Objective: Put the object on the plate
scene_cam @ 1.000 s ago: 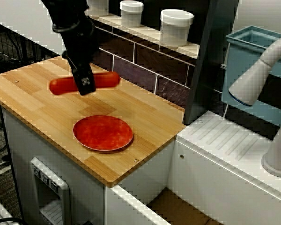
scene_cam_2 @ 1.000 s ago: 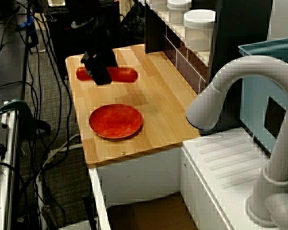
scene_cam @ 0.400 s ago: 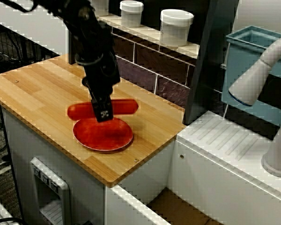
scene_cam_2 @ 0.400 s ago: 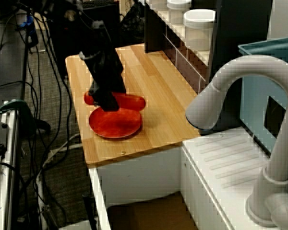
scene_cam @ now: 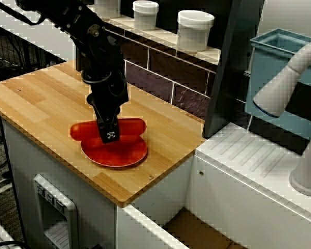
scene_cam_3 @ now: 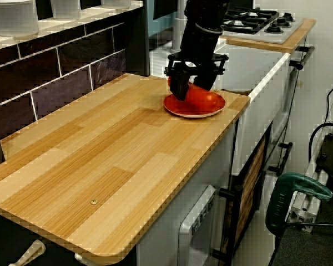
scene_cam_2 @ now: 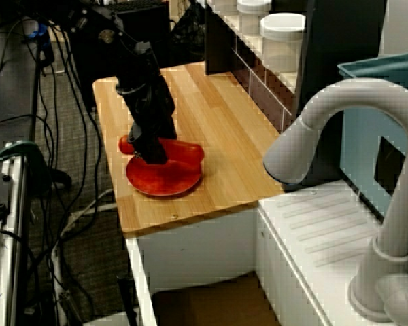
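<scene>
While the black arm [scene_cam: 93,46] reached down from the upper left of the front view, its gripper [scene_cam: 109,134] stood clamped across the middle of the object [scene_cam: 129,126], a glossy red-orange sausage shape held level and crosswise to the fingers. At the left, 1 rounded end of the object stuck out past the gripper and beyond the plate's rim, over the wooden countertop [scene_cam: 36,98]; at the right, the other end lay over the far part of the plate [scene_cam: 119,153]. The gripper pointed straight down, its tips low over the plate, and whether the object touched the plate could not be told. From the side view the object [scene_cam_2: 183,151] showed the same way, with the gripper [scene_cam_2: 151,155] covering its middle and the plate [scene_cam_2: 166,182] just below. Further right, 2 white lidded jars [scene_cam: 195,28] stood on the tiled ledge, and a pale faucet [scene_cam: 285,83] curved in at the right edge beside a blue-green bin [scene_cam: 280,52].
</scene>
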`<state>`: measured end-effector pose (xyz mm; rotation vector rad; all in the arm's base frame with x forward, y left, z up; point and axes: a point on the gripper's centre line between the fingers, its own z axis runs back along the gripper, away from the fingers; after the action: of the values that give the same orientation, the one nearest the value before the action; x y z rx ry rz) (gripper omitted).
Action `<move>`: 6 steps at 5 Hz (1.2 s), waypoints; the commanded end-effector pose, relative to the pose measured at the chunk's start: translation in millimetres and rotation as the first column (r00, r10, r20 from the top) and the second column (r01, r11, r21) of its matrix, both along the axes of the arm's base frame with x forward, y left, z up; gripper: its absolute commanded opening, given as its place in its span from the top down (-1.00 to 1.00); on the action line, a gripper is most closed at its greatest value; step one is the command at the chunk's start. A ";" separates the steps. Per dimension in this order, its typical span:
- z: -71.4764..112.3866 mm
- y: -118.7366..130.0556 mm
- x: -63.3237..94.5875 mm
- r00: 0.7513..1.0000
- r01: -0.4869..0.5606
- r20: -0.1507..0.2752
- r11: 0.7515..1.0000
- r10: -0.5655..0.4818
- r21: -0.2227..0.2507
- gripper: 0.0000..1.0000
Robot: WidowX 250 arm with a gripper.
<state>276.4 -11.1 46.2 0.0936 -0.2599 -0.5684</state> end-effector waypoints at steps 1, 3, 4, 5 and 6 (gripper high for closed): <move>12.4 6.9 -2.7 0.999 0.003 0.048 1.000 -0.004 0.018 -1.00; 34.7 17.9 -0.8 0.999 -0.010 0.042 1.000 0.011 -0.025 -1.00; 53.8 27.7 -3.3 0.998 -0.022 0.062 0.998 0.026 -0.054 -1.00; 69.1 37.2 -8.2 0.996 -0.035 0.078 0.996 0.041 -0.080 -1.00; 74.3 41.9 -12.9 0.995 -0.037 0.089 0.995 0.045 -0.089 -1.00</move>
<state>263.4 24.7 109.3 0.0171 -0.3303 -0.5073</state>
